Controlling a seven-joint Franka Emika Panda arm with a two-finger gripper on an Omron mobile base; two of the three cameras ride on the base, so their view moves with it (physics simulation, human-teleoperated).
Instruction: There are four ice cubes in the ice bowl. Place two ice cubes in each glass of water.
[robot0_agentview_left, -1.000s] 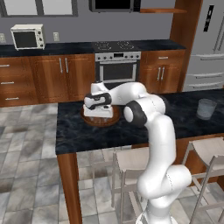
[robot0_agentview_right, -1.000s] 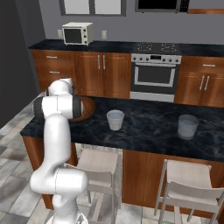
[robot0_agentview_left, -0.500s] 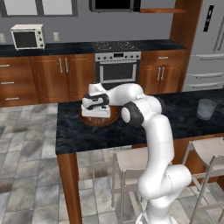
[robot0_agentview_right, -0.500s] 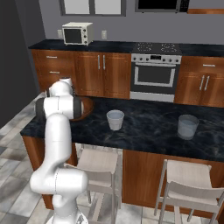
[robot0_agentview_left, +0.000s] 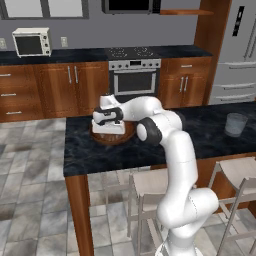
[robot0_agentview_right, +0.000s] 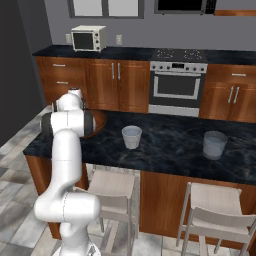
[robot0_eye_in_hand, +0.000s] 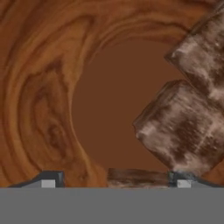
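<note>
Where the hand view looks straight down between the fingers (robot0_eye_in_hand: 48, 179), the gripper (robot0_eye_in_hand: 114, 180) sits deep in the ice bowl (robot0_eye_in_hand: 48, 87), whose red-brown wood grain rings a plain darker floor. Its fingers stand apart, and a low, pale-streaked ice cube (robot0_eye_in_hand: 138, 177) lies between their tips; whether either tip touches it I cannot tell. Just beyond it a larger ice cube (robot0_eye_in_hand: 183, 127) lies tilted on the floor, and a third one (robot0_eye_in_hand: 203, 52) touches it at the upper right edge.

From the left base view none of the cubes can be made out, since the white hand covers the bowl's middle. That view shows instead the gripper (robot0_agentview_left: 107, 120) dipped into the ice bowl (robot0_agentview_left: 125, 136) near the left end of the dark worktop (robot0_agentview_left: 95, 152), with one glass of water (robot0_agentview_left: 235, 124) well apart at the far right.

From the right base view the arm hides most of the ice bowl (robot0_agentview_right: 99, 122), though both tumblers stand plain on the worktop (robot0_agentview_right: 170, 142): the nearer glass (robot0_agentview_right: 132, 136) beside the bowl, the farther glass (robot0_agentview_right: 215, 144) well to its right.

Against the frames of half a second and a second ago, the arm's pose looks almost unchanged, with the hand still low in the bowl. Both glasses stand where they did.
</note>
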